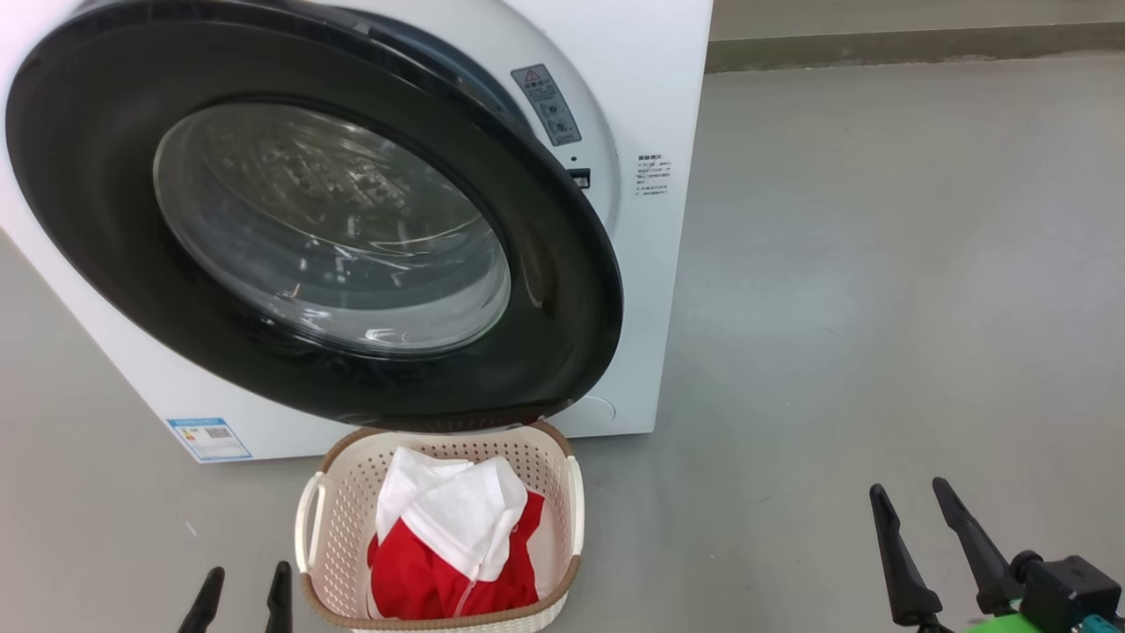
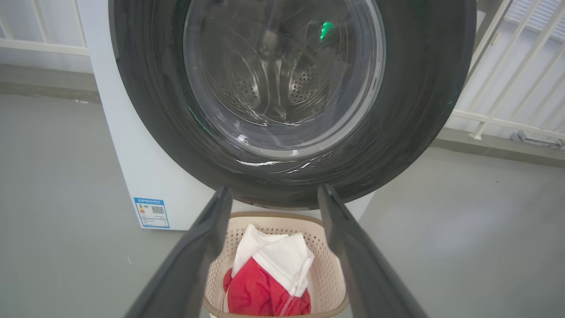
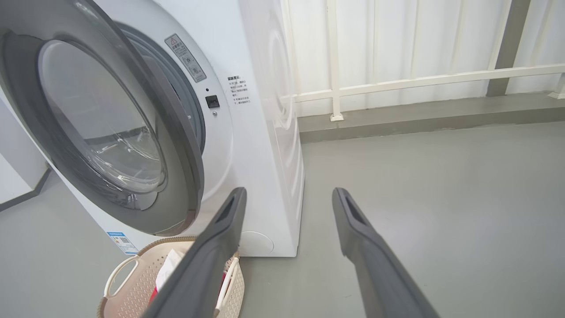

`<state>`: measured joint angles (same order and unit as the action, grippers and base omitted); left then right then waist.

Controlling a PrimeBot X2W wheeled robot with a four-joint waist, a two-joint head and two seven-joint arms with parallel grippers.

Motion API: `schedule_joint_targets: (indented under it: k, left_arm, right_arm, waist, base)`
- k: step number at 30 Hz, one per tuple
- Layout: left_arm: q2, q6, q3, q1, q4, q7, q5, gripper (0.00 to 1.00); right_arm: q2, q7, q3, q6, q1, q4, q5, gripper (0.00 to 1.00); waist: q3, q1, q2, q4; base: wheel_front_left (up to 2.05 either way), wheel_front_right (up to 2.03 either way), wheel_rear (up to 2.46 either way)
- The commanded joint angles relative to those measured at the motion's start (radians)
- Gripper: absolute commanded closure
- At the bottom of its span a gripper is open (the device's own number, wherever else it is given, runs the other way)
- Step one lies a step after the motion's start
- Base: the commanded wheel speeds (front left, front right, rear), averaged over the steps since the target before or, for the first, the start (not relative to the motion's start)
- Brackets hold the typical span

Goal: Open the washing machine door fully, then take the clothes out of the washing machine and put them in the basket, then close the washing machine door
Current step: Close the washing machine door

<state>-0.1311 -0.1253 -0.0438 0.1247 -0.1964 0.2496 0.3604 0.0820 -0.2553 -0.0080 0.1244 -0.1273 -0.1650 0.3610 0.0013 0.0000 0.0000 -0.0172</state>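
- Clothes (image 1: pixel 448 536), red and white, lie heaped in the basket (image 1: pixel 338 501).
- The basket sits on the floor (image 1: pixel 879 264), just in front of the machine (image 1: pixel 655 79).
- Above the basket's far rim hangs the door (image 1: pixel 97 220), ajar, with its right edge swung out from the machine front.
- At near left, just beside the basket, the left tool (image 1: pixel 249 573) has its fingers spread and holds nothing.
- At near right, well apart from the basket, the right tool (image 1: pixel 908 485) is likewise spread and empty above the floor.
- A blue label (image 1: pixel 209 438) marks the machine's lower left corner.
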Motion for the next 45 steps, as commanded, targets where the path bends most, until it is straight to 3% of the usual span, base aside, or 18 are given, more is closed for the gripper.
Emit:
schedule_joint_targets:
  k: [1, 21, 22, 23, 26, 36, 45]
  left_arm:
    - [-0.003, -0.005, -0.043, -0.018, 0.029, 0.012, -0.015, 0.00]
    - [0.004, -0.005, -0.028, -0.021, 0.032, 0.012, -0.029, 0.00]
    - [0.005, -0.005, -0.025, -0.022, 0.032, 0.012, -0.030, 0.00]
    - [0.006, -0.005, -0.022, -0.023, 0.033, 0.012, -0.030, 0.00]
    - [0.007, -0.005, -0.009, -0.026, 0.034, 0.012, -0.033, 0.00]
    - [0.021, -0.005, 0.022, -0.024, 0.042, 0.012, -0.036, 0.00]
    - [0.038, -0.005, 0.050, -0.045, 0.054, 0.012, -0.036, 0.00]
  right_arm:
    - [0.014, -0.006, 0.018, 0.006, 0.001, 0.027, 0.000, 0.00]
    - [0.011, -0.006, 0.019, 0.006, 0.001, 0.034, -0.001, 0.00]
    - [0.010, -0.006, 0.020, 0.006, 0.002, 0.035, 0.000, 0.15]
    - [0.010, -0.006, 0.022, 0.006, 0.004, 0.035, 0.001, 0.40]
    - [0.011, -0.006, 0.028, 0.006, 0.009, 0.038, 0.007, 1.00]
    - [0.019, -0.006, 0.094, 0.006, 0.084, 0.032, 0.025, 1.00]
    - [0.029, -0.006, 0.159, 0.006, 0.216, 0.001, 0.039, 1.00]
  waist:
    - [0.000, 0.0000, 0.0000, 0.002]
    - [0.005, 0.0000, 0.0000, 0.017]
    - [0.005, 0.0000, 0.0000, 0.021]
    - [0.005, 0.0000, 0.0000, 0.025]
    - [0.005, 0.0000, 0.0000, 0.043]
    - [0.008, 0.0000, 0.0000, 0.135]
    - [0.036, 0.0000, 0.0000, 0.258]
  base:
    - [0.00, 0.00, 0.00]
    - [0.00, 0.00, 0.00]
    - [0.00, 0.00, 0.00]
    - [0.00, 0.00, 0.00]
    - [0.00, 0.00, 0.00]
    - [0.00, 0.00, 0.00]
    - [0.00, 0.00, 0.00]
